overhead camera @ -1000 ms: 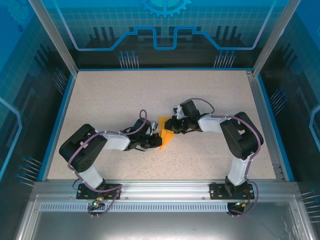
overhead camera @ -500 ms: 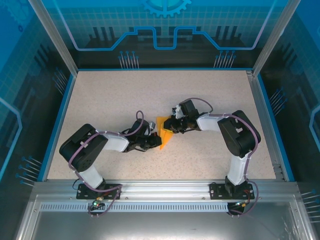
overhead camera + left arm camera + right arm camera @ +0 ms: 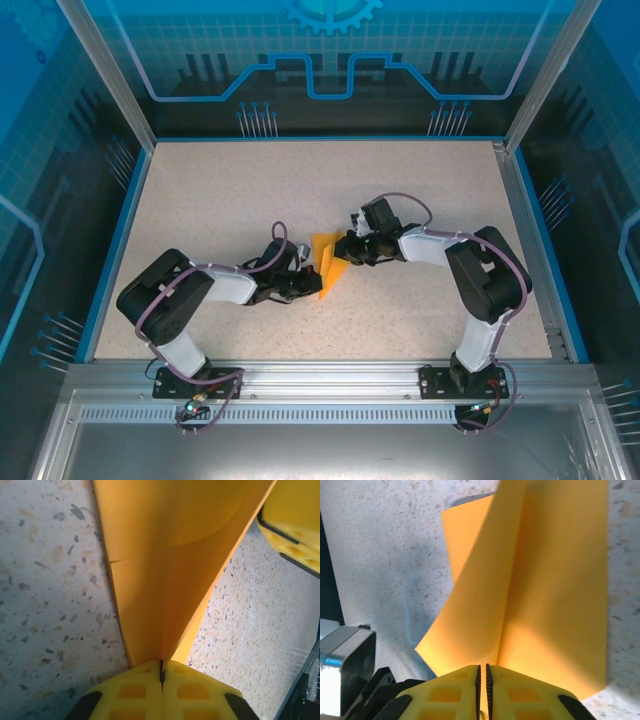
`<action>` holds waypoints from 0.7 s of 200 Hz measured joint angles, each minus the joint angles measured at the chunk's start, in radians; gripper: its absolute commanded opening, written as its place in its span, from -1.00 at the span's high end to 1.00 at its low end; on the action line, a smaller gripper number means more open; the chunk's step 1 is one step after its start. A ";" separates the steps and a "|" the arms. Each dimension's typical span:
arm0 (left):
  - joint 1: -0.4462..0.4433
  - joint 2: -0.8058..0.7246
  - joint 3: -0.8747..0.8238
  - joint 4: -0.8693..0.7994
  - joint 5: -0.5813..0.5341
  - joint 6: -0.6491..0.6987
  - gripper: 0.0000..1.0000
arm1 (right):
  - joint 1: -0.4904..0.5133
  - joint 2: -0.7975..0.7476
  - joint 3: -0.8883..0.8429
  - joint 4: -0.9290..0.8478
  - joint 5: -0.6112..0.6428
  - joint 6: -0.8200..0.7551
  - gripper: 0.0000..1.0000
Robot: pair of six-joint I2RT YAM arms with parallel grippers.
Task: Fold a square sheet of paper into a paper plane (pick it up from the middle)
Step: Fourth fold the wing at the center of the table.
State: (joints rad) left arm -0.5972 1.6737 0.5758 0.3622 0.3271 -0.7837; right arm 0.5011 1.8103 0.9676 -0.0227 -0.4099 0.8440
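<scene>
Gripping the folded orange sheet of paper from one side, the left jaws are clenched on its crease (only paper between them); the right jaws are still closing. It lies with a flap raised at the middle of the bench. A fold seems to be in hand; next, one flap needs laying over squarely, without tearing.

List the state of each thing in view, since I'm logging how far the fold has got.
paper: folded along a crease, pinched by the left gripper only.
left gripper: shut on the paper.
right gripper: slightly open, closing at the paper.
</scene>
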 measured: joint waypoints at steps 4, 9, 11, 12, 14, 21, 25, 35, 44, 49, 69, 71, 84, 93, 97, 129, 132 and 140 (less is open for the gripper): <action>0.000 0.000 0.000 0.000 0.000 0.000 1.00 | 0.000 0.001 0.000 -0.004 0.004 0.000 0.74; 0.000 0.000 0.000 0.000 0.000 0.000 1.00 | -0.001 0.002 0.000 -0.008 0.010 -0.002 0.74; 0.000 0.000 0.000 0.000 0.000 0.001 1.00 | -0.001 0.003 0.001 -0.010 0.011 -0.004 0.75; 0.000 0.000 0.000 0.000 0.000 0.000 1.00 | -0.001 0.003 0.002 -0.011 0.011 -0.004 0.75; 0.000 0.000 0.000 0.000 0.000 0.001 1.00 | -0.001 0.005 0.003 -0.014 0.013 -0.004 0.76; 0.000 0.000 0.000 0.000 0.000 0.002 1.00 | -0.002 0.012 0.009 -0.023 0.018 -0.008 0.76; 0.000 0.000 0.000 0.000 0.000 0.004 1.00 | -0.002 0.019 0.016 -0.030 0.021 -0.012 0.76; 0.000 0.000 0.000 -0.001 0.000 0.006 1.00 | -0.003 0.037 0.029 -0.041 0.029 -0.015 0.76; 0.000 -0.001 0.000 -0.001 0.000 0.008 1.00 | -0.004 0.051 0.040 -0.049 0.038 -0.021 0.76; 0.000 -0.001 0.000 -0.002 0.000 0.012 1.00 | -0.005 0.059 0.047 -0.058 0.041 -0.024 0.78; 0.000 -0.002 0.000 -0.003 0.000 0.027 1.00 | -0.004 0.090 0.069 -0.086 0.064 -0.038 0.78; 0.000 -0.002 0.000 -0.004 0.000 0.027 1.00 | -0.005 0.092 0.069 -0.088 0.066 -0.039 0.78; 0.000 -0.005 0.000 -0.010 0.000 0.035 1.00 | -0.005 0.096 0.070 -0.097 0.070 -0.042 0.79; 0.002 -0.006 0.000 -0.016 0.001 0.048 1.00 | -0.004 0.096 0.070 -0.100 0.073 -0.041 0.80; 0.003 -0.007 0.000 -0.017 0.002 0.051 1.00 | -0.004 0.096 0.069 -0.100 0.072 -0.041 0.80; 0.008 -0.019 0.000 -0.044 0.007 0.084 1.00 | 0.005 0.053 0.013 -0.079 0.096 -0.022 0.79; 0.008 -0.021 0.000 -0.049 0.008 0.088 1.00 | 0.008 0.045 0.005 -0.079 0.100 -0.016 0.79; 0.010 -0.026 0.000 -0.061 0.012 0.096 1.00 | 0.012 0.029 -0.013 -0.079 0.112 -0.007 0.79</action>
State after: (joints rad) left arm -0.5877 1.6478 0.5758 0.3016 0.3389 -0.6876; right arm 0.5133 1.8393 0.9546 -0.1017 -0.2977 0.8368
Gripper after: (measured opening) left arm 0.053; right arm 0.103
